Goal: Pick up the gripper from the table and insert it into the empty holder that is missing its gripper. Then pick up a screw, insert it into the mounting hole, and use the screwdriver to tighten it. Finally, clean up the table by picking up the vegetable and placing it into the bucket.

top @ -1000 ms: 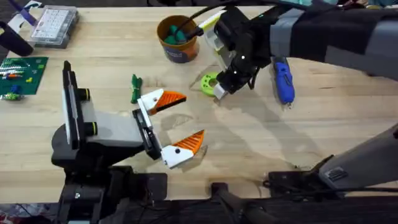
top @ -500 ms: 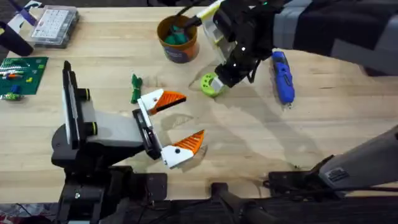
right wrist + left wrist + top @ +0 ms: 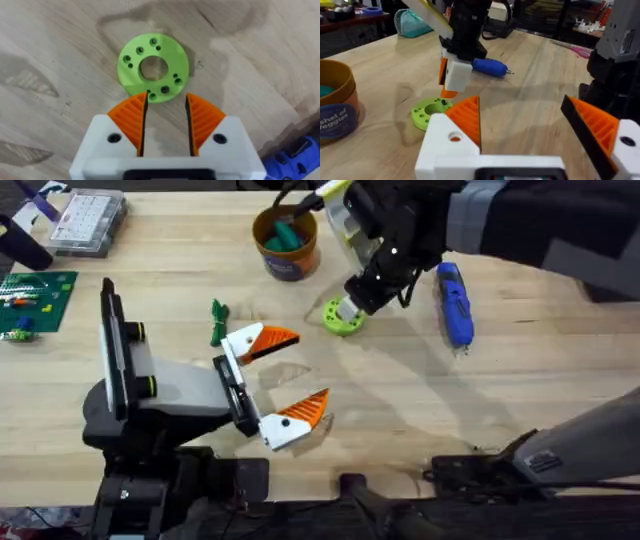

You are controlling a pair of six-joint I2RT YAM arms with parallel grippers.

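— Wooden table (image 3: 400, 410): what's on it?
— 1 lime-green ring (image 3: 343, 317), 1 screwdriver (image 3: 455, 302), 1 vegetable (image 3: 216, 321) beside the left gripper (image 3: 288, 380), 1 bucket (image 3: 285, 242).
— Claws?
— Left gripper spread, empty. Right gripper (image 3: 165, 117) narrowly parted above the ring, holding nothing.

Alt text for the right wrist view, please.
The right pincer, its orange ribbed pads slightly apart and holding nothing, hangs just above the edge of a lime-green ring lying flat on the wooden table. The blue screwdriver shows at one corner.
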